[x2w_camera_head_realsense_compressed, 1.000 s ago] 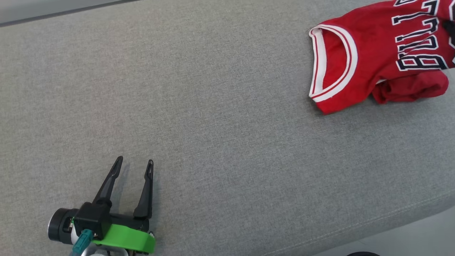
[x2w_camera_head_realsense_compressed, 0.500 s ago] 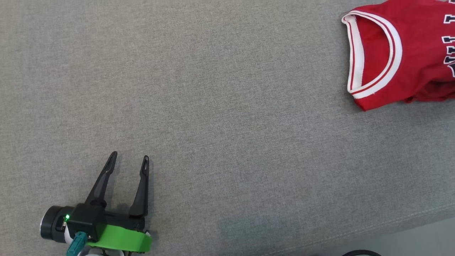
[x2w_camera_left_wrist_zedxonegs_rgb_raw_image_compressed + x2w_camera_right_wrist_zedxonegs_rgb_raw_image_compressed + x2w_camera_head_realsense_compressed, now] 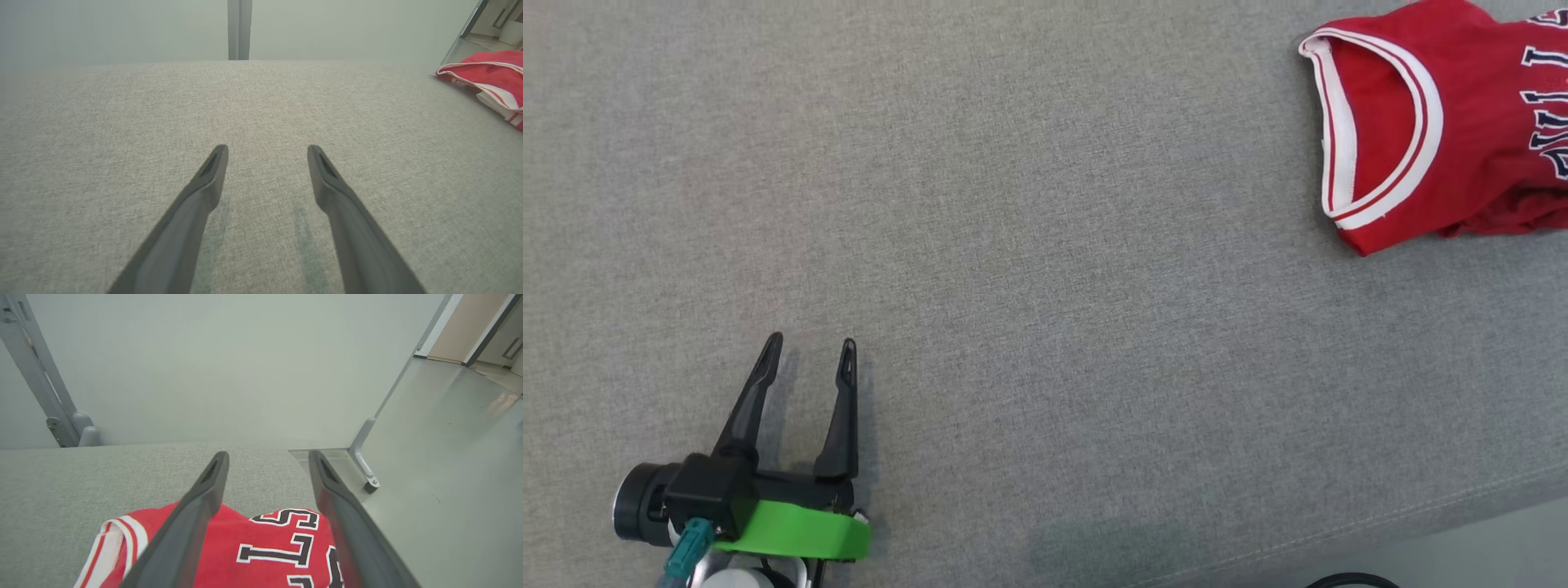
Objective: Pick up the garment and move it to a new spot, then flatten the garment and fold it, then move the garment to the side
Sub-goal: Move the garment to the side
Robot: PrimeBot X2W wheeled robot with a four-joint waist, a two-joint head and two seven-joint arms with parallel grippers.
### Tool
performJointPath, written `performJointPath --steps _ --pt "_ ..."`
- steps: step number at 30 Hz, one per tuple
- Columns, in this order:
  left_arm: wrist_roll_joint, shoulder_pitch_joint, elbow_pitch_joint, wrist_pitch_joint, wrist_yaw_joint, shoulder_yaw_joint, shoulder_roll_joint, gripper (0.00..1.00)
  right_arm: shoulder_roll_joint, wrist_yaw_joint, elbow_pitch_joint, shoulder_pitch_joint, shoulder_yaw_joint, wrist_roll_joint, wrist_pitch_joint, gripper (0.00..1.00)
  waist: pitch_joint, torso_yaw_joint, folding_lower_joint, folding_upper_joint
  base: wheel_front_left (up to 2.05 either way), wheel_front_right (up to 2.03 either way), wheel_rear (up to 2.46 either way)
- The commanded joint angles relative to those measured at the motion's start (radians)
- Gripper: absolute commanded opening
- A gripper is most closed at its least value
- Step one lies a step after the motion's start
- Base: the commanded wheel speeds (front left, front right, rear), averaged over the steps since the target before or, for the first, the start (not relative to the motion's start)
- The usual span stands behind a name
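Jersey (image 3: 1429, 139), red with a white-trimmed neckline, lies bunched at the upper right of the head view on the grey tabletop (image 3: 1045, 286). The right claw (image 3: 267, 457) is poised over its lettering, released and grasping nothing. The left claw (image 3: 810, 343) rests released at lower left, well apart. To flatten it well, each claw should probably pinch one layer at opposite edges and draw outward, staying low.

The garment (image 3: 1462, 122) lies rightward on the cushion (image 3: 1045, 245) (left gripper (image 3: 810, 349) well left).
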State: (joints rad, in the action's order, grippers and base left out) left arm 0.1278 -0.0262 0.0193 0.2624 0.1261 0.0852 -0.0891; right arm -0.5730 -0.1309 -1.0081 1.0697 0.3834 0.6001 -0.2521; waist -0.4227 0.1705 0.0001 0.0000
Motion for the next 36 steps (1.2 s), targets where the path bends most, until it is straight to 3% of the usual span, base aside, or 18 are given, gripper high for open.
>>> performJointPath --steps 1,3,6,7,10,13,16,26,30,36 --pt "0.014 -0.011 0.006 0.003 -0.004 -0.014 0.005 1.0 -0.021 0.0 0.072 -0.047 0.005 0.009 -0.011 1.0 0.046 -0.007 -0.0001 0.0 0.0 0.0 0.0" --pt "0.019 -0.008 0.008 0.003 -0.005 -0.019 0.009 1.0 -0.029 0.0 0.116 -0.069 0.002 0.015 -0.013 1.0 0.064 -0.012 -0.0001 0.0 0.0 0.0 0.0" --pt "0.028 0.006 0.016 0.003 -0.01 -0.04 0.02 1.0 -0.059 0.0 0.286 -0.158 -0.049 0.021 -0.012 1.0 0.121 -0.032 -0.0001 0.0 0.0 0.0 0.0" --pt "0.036 0.018 0.026 0.003 -0.013 -0.052 0.027 1.0 -0.065 0.0 0.39 -0.261 -0.1 0.011 -0.012 1.0 0.163 -0.052 -0.0001 0.0 0.0 0.0 0.0" --pt "0.046 0.036 0.038 0.003 -0.021 -0.072 0.031 1.0 -0.055 0.0 0.53 -0.424 -0.19 -0.025 -0.012 1.0 0.224 -0.087 -0.0001 0.0 0.0 0.0 0.0" --pt "0.057 0.062 0.061 0.003 -0.029 -0.092 0.036 1.0 0.012 0.001 0.681 -0.679 -0.303 -0.089 -0.012 1.0 0.29 -0.137 -0.0001 0.0 0.0 0.0 0.0" --pt "0.06 0.072 0.076 0.003 -0.039 -0.107 0.036 1.0 0.089 0.001 0.779 -0.822 -0.37 -0.147 -0.013 1.0 0.324 -0.167 -0.0001 0.0 0.0 0.0 0.0" --pt "0.046 0.107 0.132 0.003 -0.09 -0.096 0.038 1.0 0.334 0.001 0.861 -1.094 -0.436 -0.359 -0.012 1.0 0.417 -0.235 -0.0001 0.0 0.0 0.0 0.0" --pt "0.031 0.108 0.158 0.003 -0.096 -0.081 0.037 1.0 0.385 0.001 0.884 -1.143 -0.433 -0.446 -0.013 1.0 0.431 -0.248 -0.0001 0.0 0.0 0.0 0.0" --pt "0.04 0.105 0.172 0.003 -0.067 -0.056 0.037 1.0 0.466 0.001 0.906 -1.19 -0.481 -0.516 -0.013 1.0 0.443 -0.249 -0.0001 0.0 0.0 0.0 0.0"
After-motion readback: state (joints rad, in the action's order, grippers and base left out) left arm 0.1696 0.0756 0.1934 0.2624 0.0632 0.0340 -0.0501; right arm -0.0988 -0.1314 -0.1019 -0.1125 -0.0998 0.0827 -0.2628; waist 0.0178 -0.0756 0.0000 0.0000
